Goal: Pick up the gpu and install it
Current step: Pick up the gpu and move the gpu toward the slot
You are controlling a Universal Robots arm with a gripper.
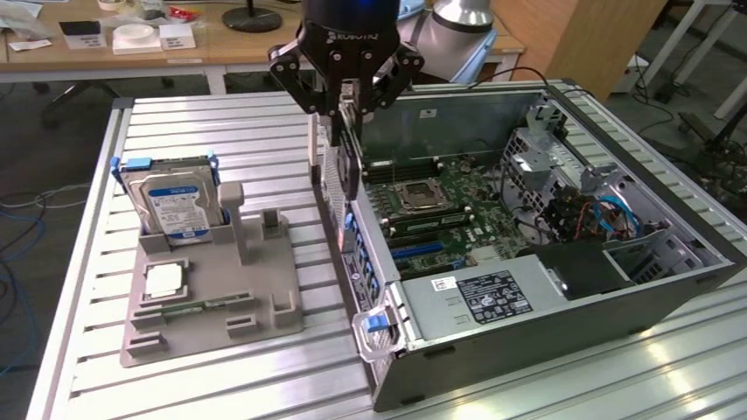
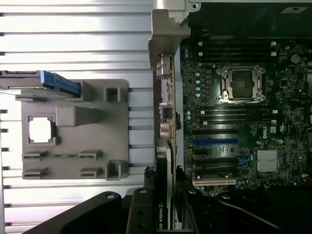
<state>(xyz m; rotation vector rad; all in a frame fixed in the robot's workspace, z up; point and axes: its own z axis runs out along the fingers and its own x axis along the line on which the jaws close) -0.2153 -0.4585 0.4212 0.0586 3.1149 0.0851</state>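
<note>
- Gripping with the black end effector (image 1: 345,107) (image 2: 165,214), partly closed on both faces of the flat green circuit card with black cooler and silver bracket (image 1: 336,171) (image 2: 165,163).
- Holding that card upright, edge down, over the rear wall of the open grey metal computer case (image 1: 548,328), beside the green motherboard (image 1: 456,201) (image 2: 234,122).
- Well apart from the grey plastic holder tray (image 1: 210,302) (image 2: 73,161) on the ribbed aluminium surface (image 1: 210,131).

I see a slotted aluminium table (image 1: 175,122) (image 2: 73,48), with its grooves running from the exterior view's left to its right. Two things lie directly on it. A grey moulded holder (image 1: 210,328) (image 2: 97,161) sits flat near the table's edge at the exterior view's left. An open computer case (image 1: 561,315) (image 2: 165,29) lies on its side with the open face up, and reaches close to the edge at the exterior view's right. Between them is a narrow strip of bare slats, so they do not touch.
</note>
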